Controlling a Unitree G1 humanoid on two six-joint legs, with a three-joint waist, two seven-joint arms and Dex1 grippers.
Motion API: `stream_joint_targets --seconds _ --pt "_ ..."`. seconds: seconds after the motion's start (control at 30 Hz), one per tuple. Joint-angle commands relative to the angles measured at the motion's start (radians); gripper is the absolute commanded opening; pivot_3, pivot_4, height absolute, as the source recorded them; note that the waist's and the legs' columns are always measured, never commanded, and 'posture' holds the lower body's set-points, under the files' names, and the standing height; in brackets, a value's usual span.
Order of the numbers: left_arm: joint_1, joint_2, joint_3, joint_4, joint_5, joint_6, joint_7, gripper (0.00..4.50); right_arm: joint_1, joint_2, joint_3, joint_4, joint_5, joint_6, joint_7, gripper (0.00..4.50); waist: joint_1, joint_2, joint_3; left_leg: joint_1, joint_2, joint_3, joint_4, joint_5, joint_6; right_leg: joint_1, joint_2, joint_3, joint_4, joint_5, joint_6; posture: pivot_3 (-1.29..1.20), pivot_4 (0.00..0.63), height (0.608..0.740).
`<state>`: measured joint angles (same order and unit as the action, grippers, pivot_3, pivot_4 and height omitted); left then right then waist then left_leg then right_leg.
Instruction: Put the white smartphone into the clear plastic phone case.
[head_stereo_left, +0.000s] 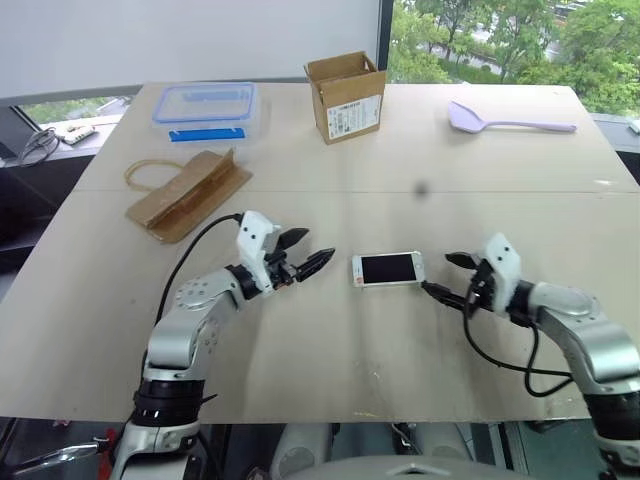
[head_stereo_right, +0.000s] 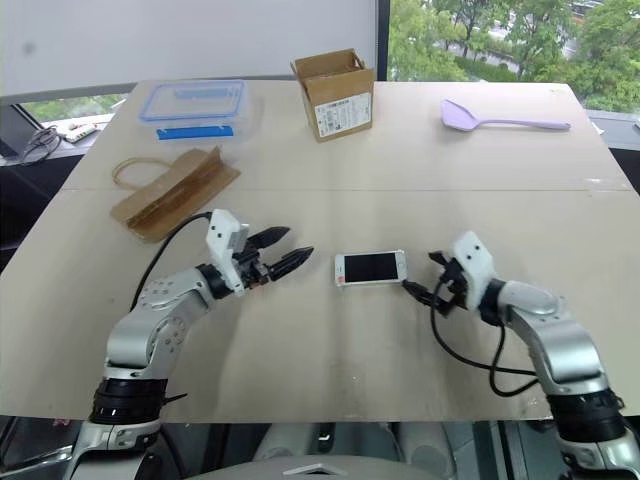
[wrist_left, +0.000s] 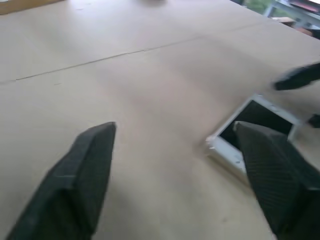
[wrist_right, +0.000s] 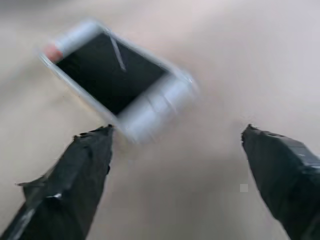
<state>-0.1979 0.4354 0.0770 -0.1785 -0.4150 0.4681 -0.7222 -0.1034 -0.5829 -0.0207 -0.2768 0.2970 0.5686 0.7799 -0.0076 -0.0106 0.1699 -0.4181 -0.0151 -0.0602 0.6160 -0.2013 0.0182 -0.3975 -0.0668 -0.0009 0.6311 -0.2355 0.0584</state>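
1. White smartphone (head_stereo_left: 388, 269) lies flat and screen-up on the table (head_stereo_left: 330, 340), midway between the two grippers, touching neither.
2. Clear plastic phone case: I cannot make it out; whether it already wraps the phone is not discernible.
3. Left gripper (head_stereo_left: 305, 254) has its black fingers spread, tips near the phone's left end.
4. Right gripper (head_stereo_left: 447, 277) is also spread wide and empty, one finger just beside the phone's right end.
5. Handling, as a judgement: the phone looks light, rigid and thin, with a glossy glass face and rounded corners, likely slippery on the smooth pale wood.
6. Pinching across the long edges seems safest, sparing the screen.
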Motion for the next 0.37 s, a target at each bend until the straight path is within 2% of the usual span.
stream_joint_targets --seconds 0.03,0.37 --pt "0.049 -0.019 0.043 -0.078 -0.032 -0.016 0.041 3.67 0.090 -0.035 -0.101 -0.051 0.008 -0.095 0.000 4.50 -0.002 0.000 0.001 0.000 0.000 0.000 0.000 0.000 0.000 0.000 0.000 0.000 0.000 0.000 0.000 0.00 0.150 0.740" --pt "0.256 0.031 0.132 -0.180 -0.126 0.008 0.007 3.67 0.257 -0.040 -0.341 -0.047 0.053 -0.157 -0.065 4.50 -0.001 -0.001 0.003 0.001 0.001 0.001 0.001 0.000 0.000 0.001 -0.001 0.001 0.000 -0.004 -0.001 0.00 0.150 0.740"
